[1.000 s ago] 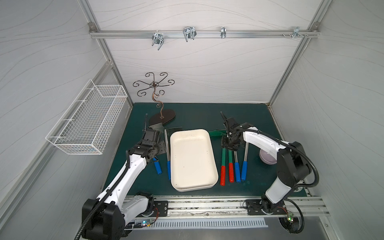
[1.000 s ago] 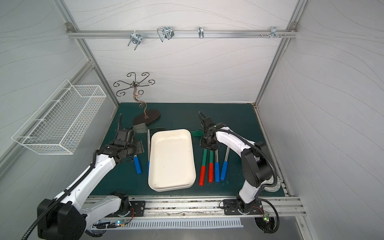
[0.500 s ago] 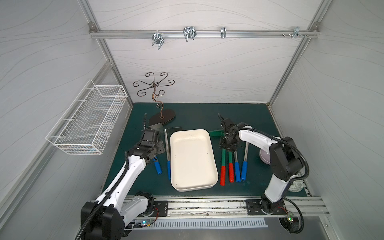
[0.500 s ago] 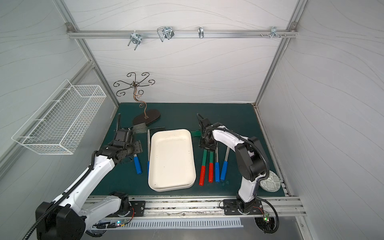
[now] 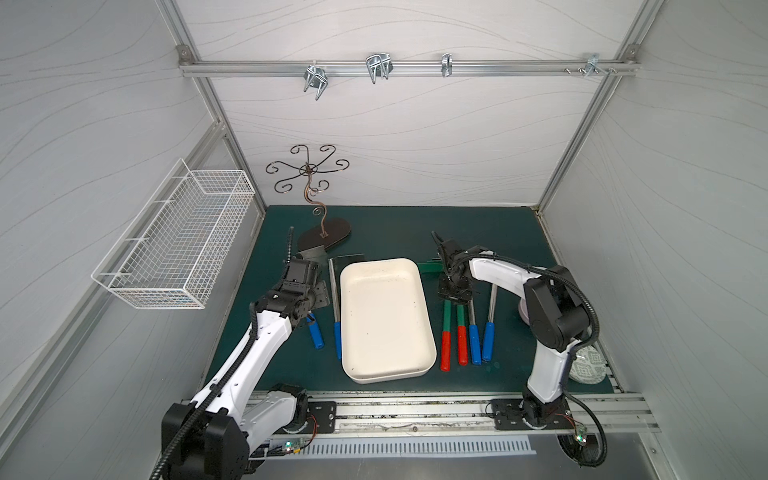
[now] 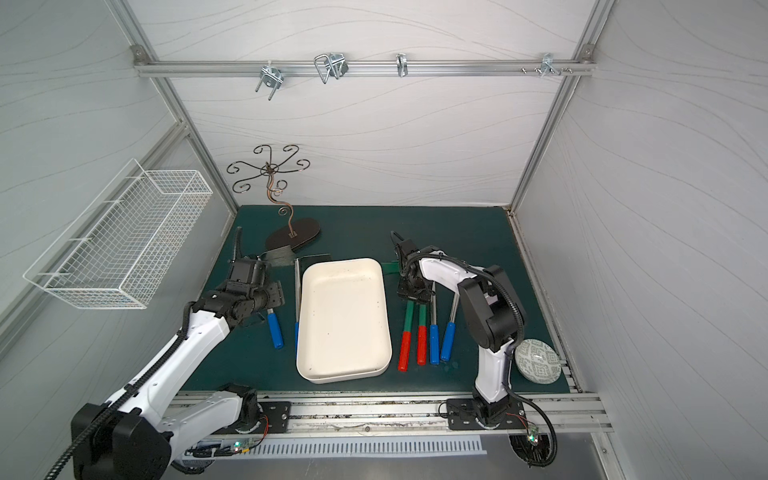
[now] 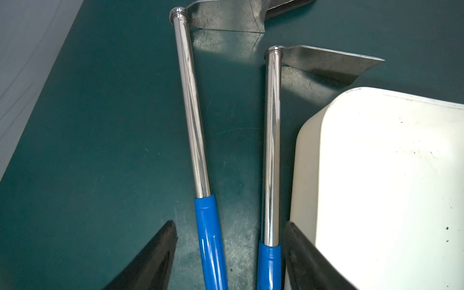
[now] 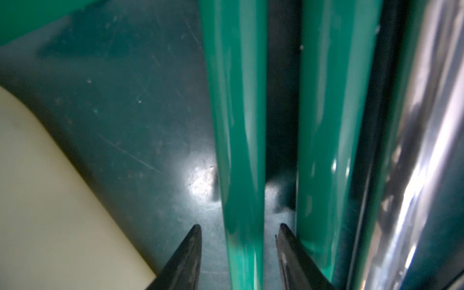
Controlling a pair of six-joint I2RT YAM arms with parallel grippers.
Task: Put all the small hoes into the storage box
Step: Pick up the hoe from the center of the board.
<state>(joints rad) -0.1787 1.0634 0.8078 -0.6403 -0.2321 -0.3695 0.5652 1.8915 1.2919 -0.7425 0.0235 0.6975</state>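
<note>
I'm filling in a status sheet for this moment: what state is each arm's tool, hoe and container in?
Cream-white plastic storage tray: empty.
Left tool: open, gripping nothing.
Right tool: open astride the green-shafted, red-handled hoe nearest the tray, not clamped.
Steel blue-handled hoe beside the tray: flat on the dark green mat.
Second steel blue-handled hoe: flat on the mat.
White wire-mesh basket: looks empty, wall-mounted.

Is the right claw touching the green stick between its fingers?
Apart. The right wrist view shows the right gripper straddling the green shaft, with bare mat showing on both sides.
</note>
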